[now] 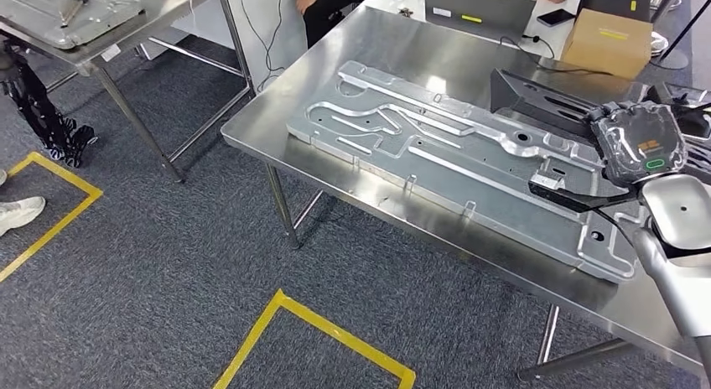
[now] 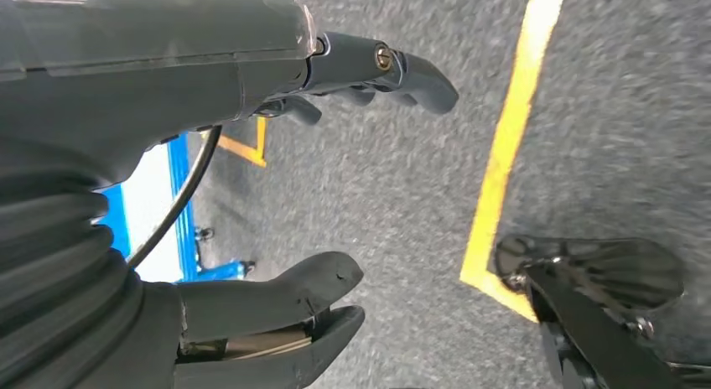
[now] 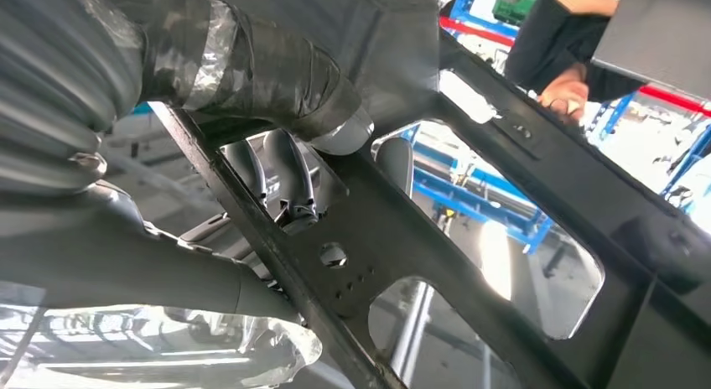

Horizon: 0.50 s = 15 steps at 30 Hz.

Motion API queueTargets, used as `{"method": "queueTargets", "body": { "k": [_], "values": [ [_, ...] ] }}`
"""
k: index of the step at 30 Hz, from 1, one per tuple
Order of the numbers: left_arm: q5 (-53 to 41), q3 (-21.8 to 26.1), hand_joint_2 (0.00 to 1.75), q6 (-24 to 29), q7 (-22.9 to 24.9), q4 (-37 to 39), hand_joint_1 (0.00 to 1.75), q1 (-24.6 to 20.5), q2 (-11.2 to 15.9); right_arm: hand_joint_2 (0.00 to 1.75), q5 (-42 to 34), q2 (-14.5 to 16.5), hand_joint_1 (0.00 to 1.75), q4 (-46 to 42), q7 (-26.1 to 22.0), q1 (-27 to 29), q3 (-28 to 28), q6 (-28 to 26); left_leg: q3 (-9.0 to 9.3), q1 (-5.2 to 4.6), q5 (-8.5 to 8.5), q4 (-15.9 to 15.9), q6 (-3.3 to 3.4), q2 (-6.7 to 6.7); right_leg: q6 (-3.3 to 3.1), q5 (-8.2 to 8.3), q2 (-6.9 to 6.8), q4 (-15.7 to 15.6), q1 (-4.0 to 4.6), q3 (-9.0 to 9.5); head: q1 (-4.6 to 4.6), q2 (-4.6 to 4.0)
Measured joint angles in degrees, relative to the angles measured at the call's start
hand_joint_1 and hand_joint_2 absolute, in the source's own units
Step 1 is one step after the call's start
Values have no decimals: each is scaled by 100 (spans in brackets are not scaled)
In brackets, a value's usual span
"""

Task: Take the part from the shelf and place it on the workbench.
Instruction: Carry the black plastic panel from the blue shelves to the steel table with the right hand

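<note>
The left hand [image 2: 319, 179] is seen in the left wrist view hanging above grey carpet and a yellow floor line [image 2: 503, 146], its fingers apart and nothing between them; no part in this step is called for from it, and it is best kept low and clear of the bench.

On the workbench [image 1: 277, 112] a large pressed metal panel [image 1: 453, 154] lies flat, running from near the front left corner toward the right edge. A laptop [image 1: 478, 7] and a cardboard box [image 1: 608, 41] stand along the far edge, with a person [image 1: 323, 3] beyond it.

Toward the right edge the right hand [image 1: 641, 142] is closed around the black part [image 1: 553, 104], a frame with large cut-outs. In the right wrist view dark fingers [image 3: 285, 179] are seen hooked through one opening of the part [image 3: 469, 196] while the taped thumb presses on a bar. The part is judged to be held over the right end of the panel; whether it already touches it cannot be told.

The placing is judged to be the step in hand. The part should be lowered level, not tilted, so that no corner is struck first. The panel should be preferred to a bare patch of bench. The fingers should be drawn out of the cut-out only once the weight is fully borne from below, lest the frame be dragged.
</note>
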Motion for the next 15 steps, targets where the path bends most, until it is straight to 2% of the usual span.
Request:
{"method": "queueTargets", "body": {
  "k": [2,3,4,5,6,7,9,10,13,14,15],
  "values": [
    [-25,0,175,2,-6,0,0,-5,-2,175,6,74,171,73,-4,-51,19,2,-499,26,-254,705,-39,0,-26,-79,10,-2,-1,84,-5,0],
    [-38,0,175,3,-8,0,0,-3,-2,175,10,122,171,128,-7,-58,36,2,-708,38,-345,918,-60,0,-21,-125,20,-1,-2,134,-5,0],
    [-51,0,175,3,-9,0,0,3,-2,175,15,182,171,205,-9,-60,59,2,-834,48,-340,952,-78,1,-11,-177,29,0,-6,195,-6,0],
    [-68,0,175,3,-11,0,0,8,-2,175,20,247,171,294,-9,-65,80,1,-865,58,-208,795,-91,1,6,-231,39,3,-14,264,-6,0],
    [-85,0,175,2,-15,0,0,12,-2,175,28,316,171,392,-9,-76,97,-1,-815,67,47,472,-100,2,31,-291,45,7,-25,338,-6,0],
    [-101,0,175,2,-20,0,0,16,-2,175,42,387,171,497,-7,-98,112,-3,-743,76,371,86,-107,4,64,-354,48,15,-32,405,-6,0],
    [-134,-1,175,1,-28,0,0,14,-3,175,73,530,171,733,-3,-181,150,-16,-627,62,734,-431,-70,2,141,-460,62,28,-28,479,-5,0],
    [-149,-2,175,0,-31,0,0,10,-3,175,83,599,171,858,-2,-227,171,-27,-615,54,781,-515,-32,-1,180,-486,70,37,-20,493,-5,0],
    [-199,-5,175,-1,-39,0,0,-7,-3,175,89,789,171,1226,13,-332,217,-76,-519,55,739,-544,102,-19,259,-491,65,169,-30,474,-3,0],
    [-210,-6,175,-1,-42,0,0,-12,-4,175,89,847,171,1336,21,-362,232,-92,-469,57,722,-558,138,-24,276,-506,50,363,-38,376,-2,0],
    [-217,-7,175,-1,-45,0,0,-18,-4,175,89,897,171,1432,28,-389,245,-104,-422,56,697,-573,168,-28,292,-563,35,663,-43,201,-1,0]
  ]
}}
